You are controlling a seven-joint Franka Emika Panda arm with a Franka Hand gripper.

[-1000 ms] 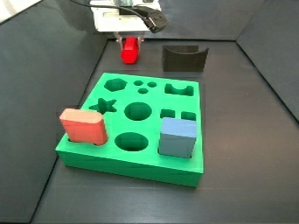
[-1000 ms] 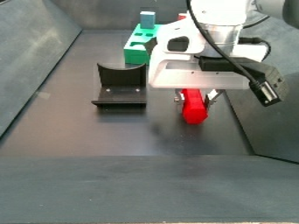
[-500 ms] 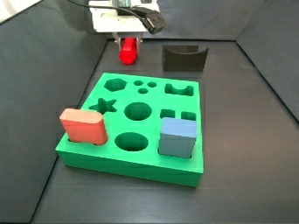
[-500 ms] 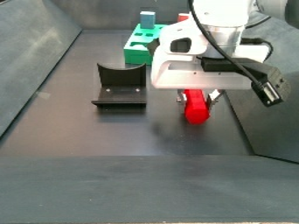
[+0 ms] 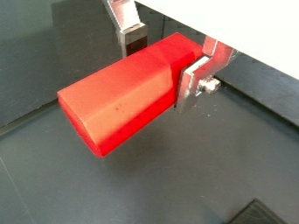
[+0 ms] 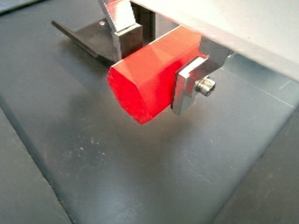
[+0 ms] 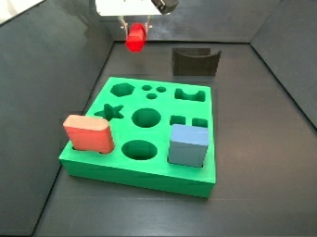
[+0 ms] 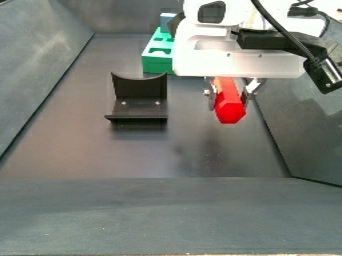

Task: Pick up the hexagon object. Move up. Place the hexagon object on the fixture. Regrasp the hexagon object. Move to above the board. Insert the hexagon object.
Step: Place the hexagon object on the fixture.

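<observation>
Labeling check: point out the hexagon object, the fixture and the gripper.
hexagon object (image 8: 230,101): side view, middle of its red body.
fixture (image 7: 195,62): side view, its dark front face.
gripper (image 5: 163,52): wrist view, midway between the fingertips, shut on the peg.

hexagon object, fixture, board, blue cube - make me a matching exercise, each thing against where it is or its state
Things:
1. hexagon object
2. fixture
3. board
4. blue cube

Places or states:
A. sitting in a hole of the board
B. clamped in the gripper, lifted off the floor
C. standing empty on the floor
D. lying flat, green, with shaped holes

Pairs: 1-B, 2-C, 3-D, 4-A
</observation>
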